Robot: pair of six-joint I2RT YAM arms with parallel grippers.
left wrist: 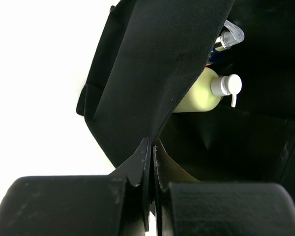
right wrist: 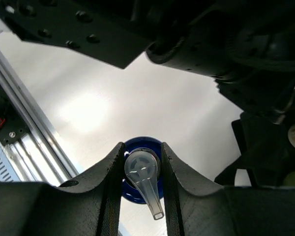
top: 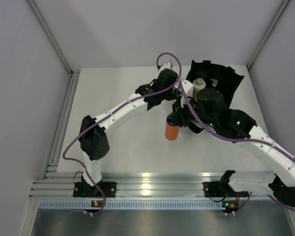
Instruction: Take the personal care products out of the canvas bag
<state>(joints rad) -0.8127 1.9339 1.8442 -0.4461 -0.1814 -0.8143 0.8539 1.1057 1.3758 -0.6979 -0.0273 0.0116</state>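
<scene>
The right gripper [right wrist: 140, 169] pinches the dark blue cap [right wrist: 132, 191] of an orange bottle [top: 171, 131], its fingers [right wrist: 108, 177] pressed against either side of the cap, and a clear nozzle [right wrist: 143, 172] pokes out between them. From above, this bottle is outside the canvas bag [top: 226, 81], just on its near side and over the bare table [top: 118, 147] (whether its base touches the surface cannot be told). The left gripper [left wrist: 151, 152] is squeezed together on the bag's floppy wall, holding a fold of the black fabric at the mouth. Inside the bag stands the yellow-green bottle [left wrist: 199, 96] upright, white pump [left wrist: 227, 86] pointing up. A second clear nozzle [left wrist: 232, 35] shows just above it. The beige cylinder [top: 199, 87] stands upright in the bag's opening.
</scene>
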